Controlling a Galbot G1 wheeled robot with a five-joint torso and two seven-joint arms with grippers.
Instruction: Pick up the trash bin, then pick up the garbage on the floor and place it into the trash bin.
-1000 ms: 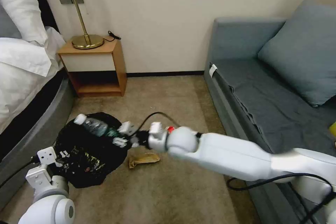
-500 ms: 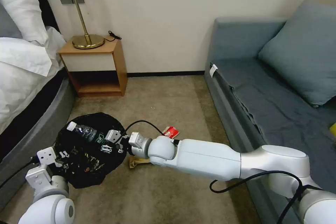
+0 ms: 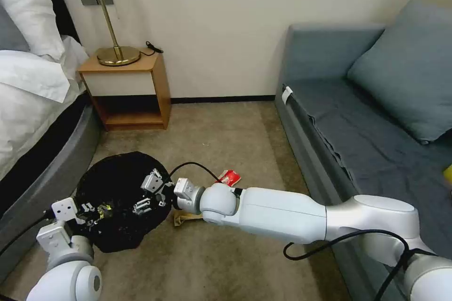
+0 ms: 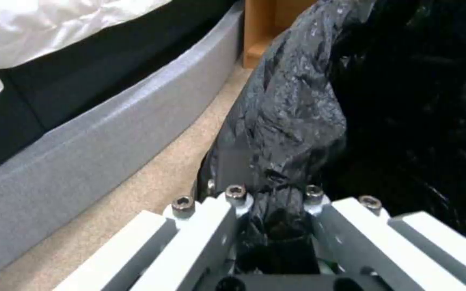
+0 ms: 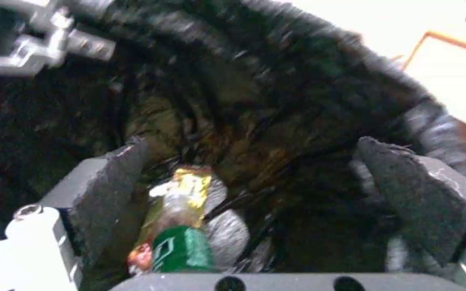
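Bottle seemingly lengthwise inside bin.

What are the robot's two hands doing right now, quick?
Left end effector: shut on the trash bin's black bag rim.
Right end effector: open and empty above the bin, with the bottle lying inside below it.

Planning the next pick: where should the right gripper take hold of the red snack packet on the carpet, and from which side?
Probably from above, closing across the red snack packet at its narrow middle. It lies flat on the carpet, so no side offers an edge to catch.
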